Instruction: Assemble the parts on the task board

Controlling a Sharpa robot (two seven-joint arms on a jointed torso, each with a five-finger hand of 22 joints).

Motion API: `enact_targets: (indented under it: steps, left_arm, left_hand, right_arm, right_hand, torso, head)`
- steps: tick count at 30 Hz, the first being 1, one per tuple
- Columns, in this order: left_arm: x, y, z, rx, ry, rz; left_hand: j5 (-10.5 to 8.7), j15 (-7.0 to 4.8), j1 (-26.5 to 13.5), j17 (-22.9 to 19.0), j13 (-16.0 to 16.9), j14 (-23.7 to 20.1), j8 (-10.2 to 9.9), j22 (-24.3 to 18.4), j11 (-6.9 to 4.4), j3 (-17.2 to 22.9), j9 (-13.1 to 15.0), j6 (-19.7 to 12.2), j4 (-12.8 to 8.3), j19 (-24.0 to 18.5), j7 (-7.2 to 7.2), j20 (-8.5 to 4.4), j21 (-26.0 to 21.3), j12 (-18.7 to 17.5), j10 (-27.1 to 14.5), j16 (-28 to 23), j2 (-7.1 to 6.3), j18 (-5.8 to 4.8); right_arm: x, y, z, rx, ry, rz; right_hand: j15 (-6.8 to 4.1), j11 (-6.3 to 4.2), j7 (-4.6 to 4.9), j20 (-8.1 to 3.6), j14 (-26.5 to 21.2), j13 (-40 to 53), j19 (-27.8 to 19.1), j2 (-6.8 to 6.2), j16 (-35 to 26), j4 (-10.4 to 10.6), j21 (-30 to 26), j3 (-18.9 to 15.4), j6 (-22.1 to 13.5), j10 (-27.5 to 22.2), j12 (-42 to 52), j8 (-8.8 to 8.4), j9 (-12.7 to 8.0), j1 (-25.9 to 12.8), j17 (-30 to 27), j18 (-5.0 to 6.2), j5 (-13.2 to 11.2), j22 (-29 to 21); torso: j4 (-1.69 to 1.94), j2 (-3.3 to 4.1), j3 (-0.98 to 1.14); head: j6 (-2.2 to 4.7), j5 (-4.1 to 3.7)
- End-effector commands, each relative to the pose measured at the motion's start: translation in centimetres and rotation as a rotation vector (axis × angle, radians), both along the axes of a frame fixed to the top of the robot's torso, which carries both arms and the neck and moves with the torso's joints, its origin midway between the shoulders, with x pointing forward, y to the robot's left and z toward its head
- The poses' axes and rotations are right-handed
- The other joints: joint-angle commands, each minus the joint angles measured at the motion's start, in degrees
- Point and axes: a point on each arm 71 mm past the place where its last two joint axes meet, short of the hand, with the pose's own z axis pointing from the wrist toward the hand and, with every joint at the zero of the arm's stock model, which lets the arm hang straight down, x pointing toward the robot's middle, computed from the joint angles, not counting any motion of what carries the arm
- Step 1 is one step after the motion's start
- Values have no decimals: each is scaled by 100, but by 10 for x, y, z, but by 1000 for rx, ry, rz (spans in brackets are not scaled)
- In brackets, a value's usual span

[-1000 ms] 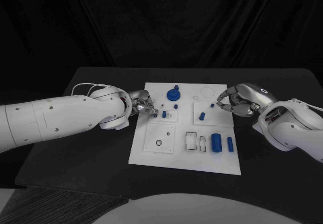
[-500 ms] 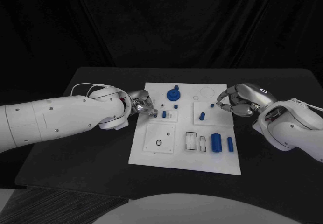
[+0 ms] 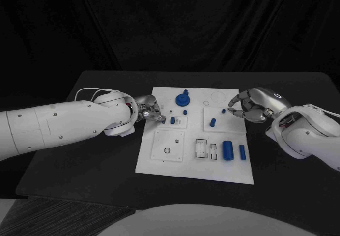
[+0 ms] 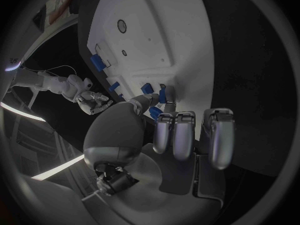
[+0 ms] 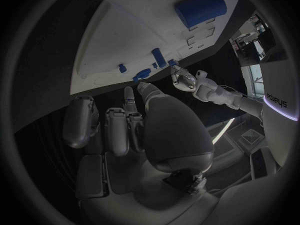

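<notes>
Hands (image 3: pixel 151 110) (image 3: pixel 249 105) flank task board (image 3: pixel 177 162); table (image 3: pixel 85 162) beneath.

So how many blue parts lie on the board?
8: a knobbed disc far-middle, a small piece just below it, two small pieces by the left hand, two by the right hand, two cylinders near-right. Hands may hide others.

A black table (image 3: pixel 85 162) stands before a black curtain backdrop (image 3: pixel 170 34); dark striped flooring (image 3: pixel 57 216) lies below.

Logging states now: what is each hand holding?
Left hand: pinching a small blue part.
Right hand: cannot tell.
</notes>
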Motion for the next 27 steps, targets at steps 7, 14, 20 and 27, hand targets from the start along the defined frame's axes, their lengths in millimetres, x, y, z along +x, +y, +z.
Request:
enact_targets:
  steps: [7,14,20,27]
  left_arm:
    - [-1,-4,-2,-1,8,-22]
    - [-1,-4,-3,-2,10,-25]
    - [-1,-5,-4,-1,15,-28]
    - [-2,-6,-6,2,23,-32]
  left_hand:
    - [17,-28,292,1528,1491,616,92,1406,18,29,-89,401,97,206,-191,14,-90,80,587,80,314,-117]
    - [6,-28,292,1528,1488,616,92,1403,18,19,-94,402,115,199,-191,14,-100,74,583,80,317,-114]
    - [4,-28,294,1528,1483,616,91,1400,18,17,-96,402,119,193,-192,14,-108,66,576,80,319,-112]
    - [4,-28,297,1528,1480,616,91,1400,17,18,-97,403,119,194,-193,14,-107,61,573,80,321,-113]
  right_arm:
    - [-1,-1,0,5,-8,-11]
    - [-1,-1,0,5,-8,-10]
    - [0,-1,0,4,-6,-11]
    - [0,-1,0,4,-5,-11]
  right_hand:
    - [42,24,0,26,393,1528,21,46,-59,-31,-79,119,37,617,115,99,-60,40,419,241,100,1032]
    - [42,24,0,26,393,1528,21,46,-59,-31,-79,119,37,617,115,99,-60,40,419,241,100,1032]
    - [42,24,0,26,393,1528,21,46,-59,-31,-79,119,37,617,115,99,-60,40,419,241,100,1032]
    - [47,29,5,28,393,1528,21,41,-60,-34,-81,119,34,617,115,99,-62,36,419,241,101,1032]
  torso:
    - [-2,0,1]
    - [-4,1,2]
    - [-3,4,1]
    - [2,1,2]
  head:
    - [0,-3]
    - [0,-6]
    - [0,0]
    - [0,-13]
